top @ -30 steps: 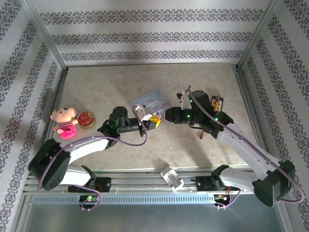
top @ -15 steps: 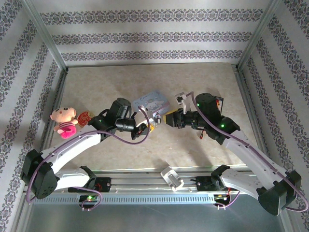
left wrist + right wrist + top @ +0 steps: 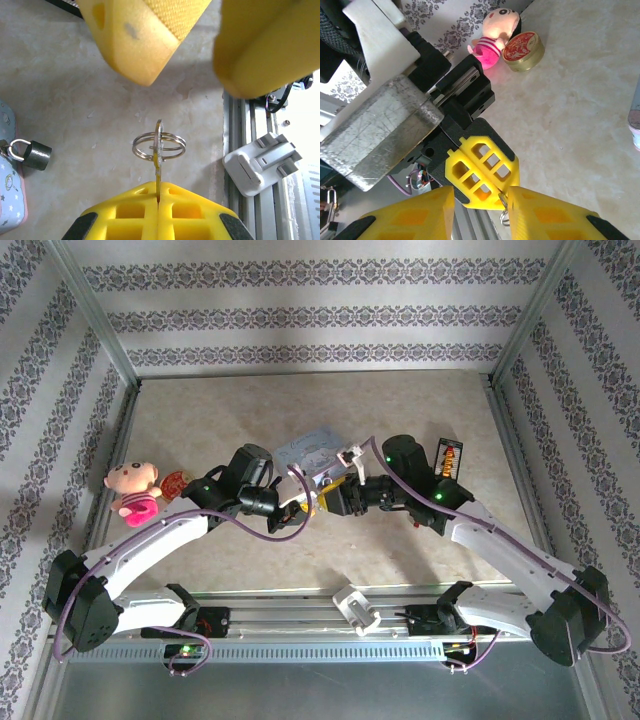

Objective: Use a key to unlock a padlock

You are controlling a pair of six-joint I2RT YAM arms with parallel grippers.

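A white boxy piece (image 3: pixel 262 162) with a grey end lies on the metal rail (image 3: pixel 300 625) at the near edge; just beyond it the left gripper (image 3: pixel 159 195) has its yellow fingers pressed together on the key (image 3: pixel 158 167), which sticks straight out from between them, its double ring (image 3: pixel 159 145) hanging free; the right gripper (image 3: pixel 479 207) faces it with fingers apart, one on each side of the left tips, though whether they touch the ring I cannot tell; the padlock (image 3: pixel 31 153) lies on the table (image 3: pixel 75 90), shackle at the edge of the pale blue, star-printed tin box (image 3: pixel 315 452); farther left sit a pink plush doll (image 3: pixel 133 490) and a round tin (image 3: pixel 522 50), the print on its red lid too small to read.
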